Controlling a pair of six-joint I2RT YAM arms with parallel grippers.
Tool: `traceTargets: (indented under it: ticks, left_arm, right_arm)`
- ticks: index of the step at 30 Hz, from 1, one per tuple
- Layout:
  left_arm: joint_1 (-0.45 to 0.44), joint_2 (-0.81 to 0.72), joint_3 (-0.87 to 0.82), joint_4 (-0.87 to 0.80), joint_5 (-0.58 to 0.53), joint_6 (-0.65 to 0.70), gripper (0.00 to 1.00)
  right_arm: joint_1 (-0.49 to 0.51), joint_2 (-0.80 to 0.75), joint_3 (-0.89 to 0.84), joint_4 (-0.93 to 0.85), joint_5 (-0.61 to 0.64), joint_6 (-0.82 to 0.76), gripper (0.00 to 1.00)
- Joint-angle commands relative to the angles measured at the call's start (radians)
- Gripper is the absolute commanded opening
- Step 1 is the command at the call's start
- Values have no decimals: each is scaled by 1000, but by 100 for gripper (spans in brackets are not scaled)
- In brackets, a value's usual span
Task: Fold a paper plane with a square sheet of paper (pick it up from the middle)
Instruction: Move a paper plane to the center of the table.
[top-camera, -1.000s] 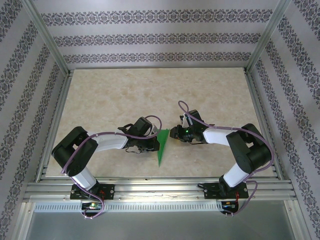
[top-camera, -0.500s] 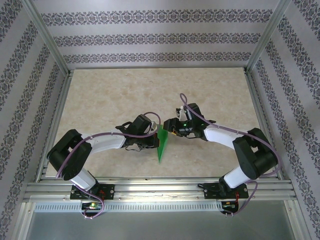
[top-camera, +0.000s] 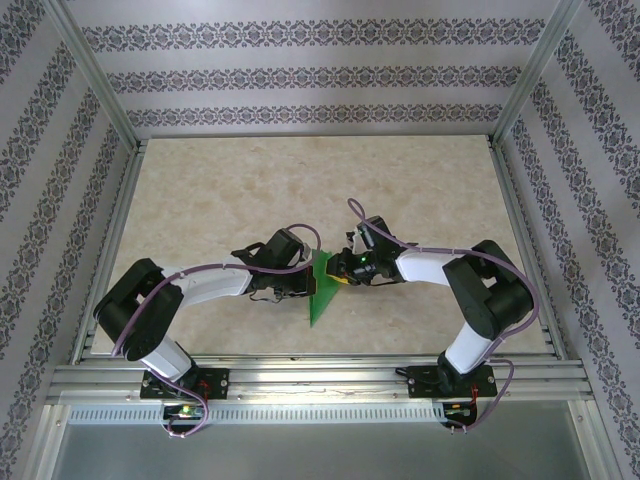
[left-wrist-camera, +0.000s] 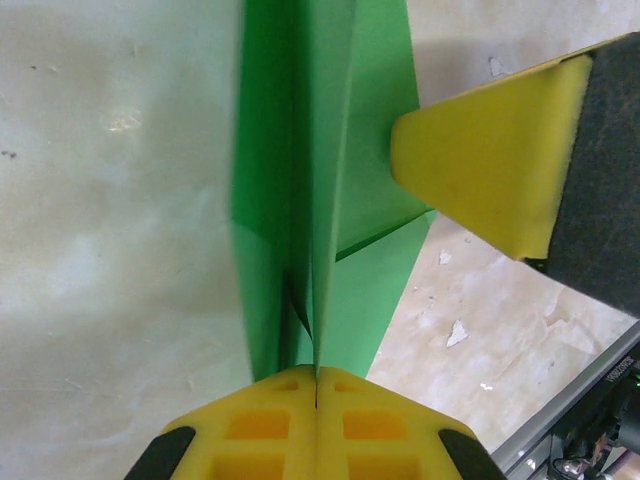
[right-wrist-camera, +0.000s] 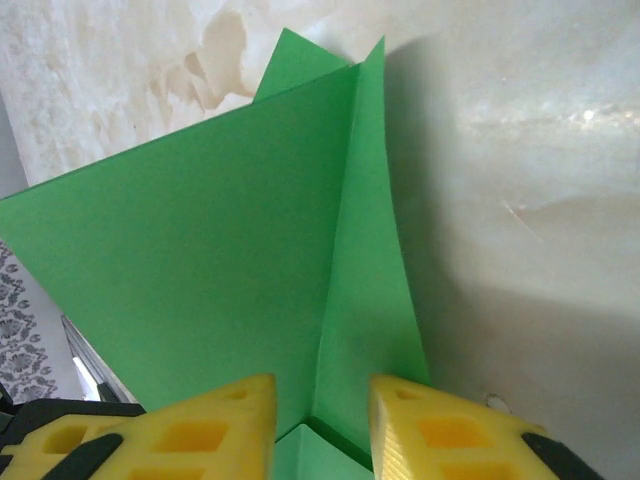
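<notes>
The square sheet of paper (top-camera: 320, 300) is bright green and folded into a pointed shape with a centre ridge, standing on edge between the two arms. My left gripper (top-camera: 306, 285) is shut on its layered ridge, seen close in the left wrist view as the gripper (left-wrist-camera: 317, 378) pinching the green paper (left-wrist-camera: 340, 150). My right gripper (top-camera: 340, 272) reaches in from the right. One of its yellow fingers (left-wrist-camera: 480, 170) touches the paper's side flap. In the right wrist view the gripper (right-wrist-camera: 322, 405) stands open, its fingers straddling a crease of the paper (right-wrist-camera: 200, 280).
The marble-patterned table (top-camera: 300, 190) stretches behind the arms. An aluminium rail (top-camera: 320, 375) runs along the near edge, and metal posts with patterned walls (top-camera: 60, 150) enclose the sides and back.
My right gripper has moved left, from beside the paper to against its flap. The paper has leaned slightly left. The left gripper keeps its hold in place.
</notes>
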Motion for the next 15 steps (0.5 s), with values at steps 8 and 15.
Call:
traceTargets:
  ticks: [8,15]
  left_arm:
    - [-11,-2,20,-71,-48,13,4]
    - [-10,5,19,-62,-41,12,4]
  right_arm:
    - [-15,-94,-3,-53,56,-49,41]
    - [-21,-66,-15,-52,58,-45,44]
